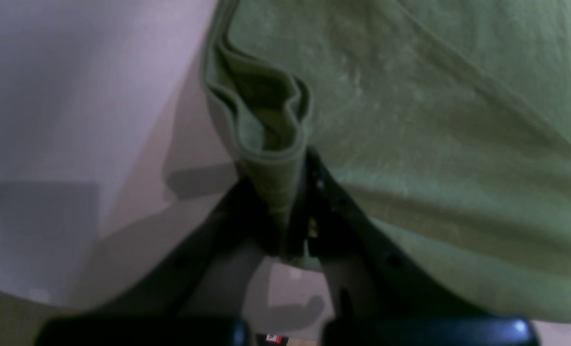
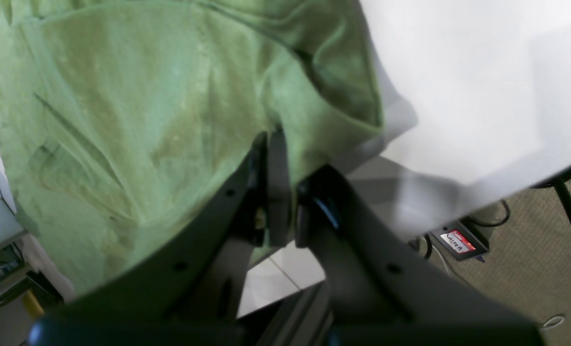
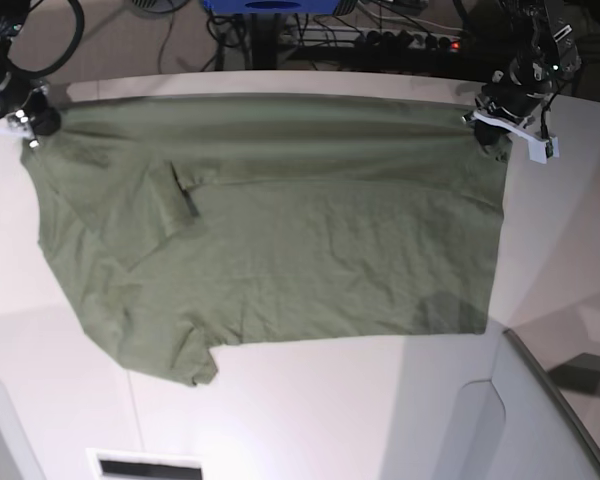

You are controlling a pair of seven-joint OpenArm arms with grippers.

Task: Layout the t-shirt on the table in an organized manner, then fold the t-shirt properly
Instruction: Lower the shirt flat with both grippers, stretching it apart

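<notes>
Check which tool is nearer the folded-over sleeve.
Right. The right tool pinches the shirt corner just beside the sleeve; the left tool pinches the far corner, across the shirt.

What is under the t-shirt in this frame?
Under the t-shirt only the white table shows, bare around its edges. Both grippers, left and right, pinch its far corners. Anything beneath the cloth itself is covered.

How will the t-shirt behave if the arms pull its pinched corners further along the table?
Probably floppy: the t-shirt drapes and wrinkles between the left gripper and right gripper. Likely light, since two corner pinches hold it. It may bunch on the table; a sleeve has folded over.
</notes>
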